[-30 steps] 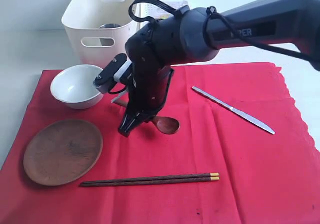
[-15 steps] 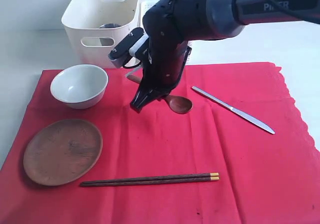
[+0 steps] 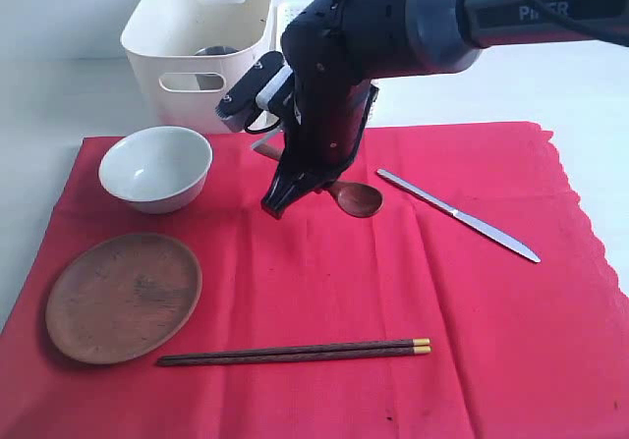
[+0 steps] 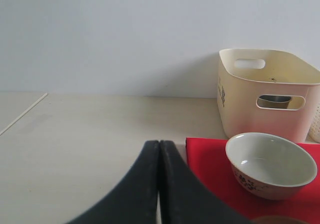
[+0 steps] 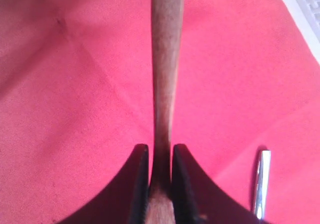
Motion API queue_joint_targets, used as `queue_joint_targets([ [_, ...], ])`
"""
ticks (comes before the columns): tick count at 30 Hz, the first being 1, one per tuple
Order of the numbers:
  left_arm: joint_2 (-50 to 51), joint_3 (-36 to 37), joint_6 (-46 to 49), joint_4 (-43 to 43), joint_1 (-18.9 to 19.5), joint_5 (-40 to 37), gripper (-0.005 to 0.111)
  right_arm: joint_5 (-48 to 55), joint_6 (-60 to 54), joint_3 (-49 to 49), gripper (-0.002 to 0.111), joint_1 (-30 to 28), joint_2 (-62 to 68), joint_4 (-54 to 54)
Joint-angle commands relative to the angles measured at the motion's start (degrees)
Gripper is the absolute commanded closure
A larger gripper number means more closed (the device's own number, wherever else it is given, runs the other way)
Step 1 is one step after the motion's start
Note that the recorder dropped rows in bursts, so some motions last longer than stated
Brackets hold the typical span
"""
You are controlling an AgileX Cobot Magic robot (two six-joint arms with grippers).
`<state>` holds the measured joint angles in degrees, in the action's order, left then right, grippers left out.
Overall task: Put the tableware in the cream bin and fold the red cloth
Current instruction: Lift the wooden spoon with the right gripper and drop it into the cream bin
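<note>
My right gripper (image 3: 278,201) (image 5: 160,151) is shut on the handle of the brown wooden spoon (image 3: 356,198) (image 5: 164,58) and holds it just above the red cloth (image 3: 442,311) (image 5: 75,83). On the cloth lie the pale bowl (image 3: 155,167) (image 4: 270,164), the wooden plate (image 3: 123,297), the gold-tipped chopsticks (image 3: 295,352) and the silver knife (image 3: 457,215) (image 5: 261,184). The cream bin (image 3: 197,27) (image 4: 270,88) stands behind the cloth, and the steel cup (image 4: 274,101) shows through its handle hole. My left gripper (image 4: 159,146) is shut and empty, off the cloth's left side.
A white lattice basket (image 5: 307,3) (image 4: 316,124) stands beside the cream bin at the back. Pale tabletop (image 4: 90,144) stretches to the left of the cloth. The right arm (image 3: 423,17) reaches in from the upper right over the cloth.
My right gripper has risen from the cloth with the spoon and moved back toward the bin; over the last half second it barely shifted. Everything else has stayed put.
</note>
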<state>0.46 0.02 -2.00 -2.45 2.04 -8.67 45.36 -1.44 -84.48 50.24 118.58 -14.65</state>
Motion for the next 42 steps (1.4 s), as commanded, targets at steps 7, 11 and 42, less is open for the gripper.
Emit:
queue_joint_targets([
  [7,-0.2,0.0,0.0,0.3,0.2,0.2,0.107,-0.5,-0.8,0.1,0.108,-0.3,-0.7,-0.4],
  [11,-0.2,0.0,0.0,0.3,0.2,0.2,0.107,-3.0,-1.1,0.1,0.108,-0.3,-0.8,-1.7],
  [42,-0.2,0.0,0.0,0.3,0.2,0.2,0.107,-0.7,1.4,-18.4,0.108,-1.1,-3.5,4.1],
])
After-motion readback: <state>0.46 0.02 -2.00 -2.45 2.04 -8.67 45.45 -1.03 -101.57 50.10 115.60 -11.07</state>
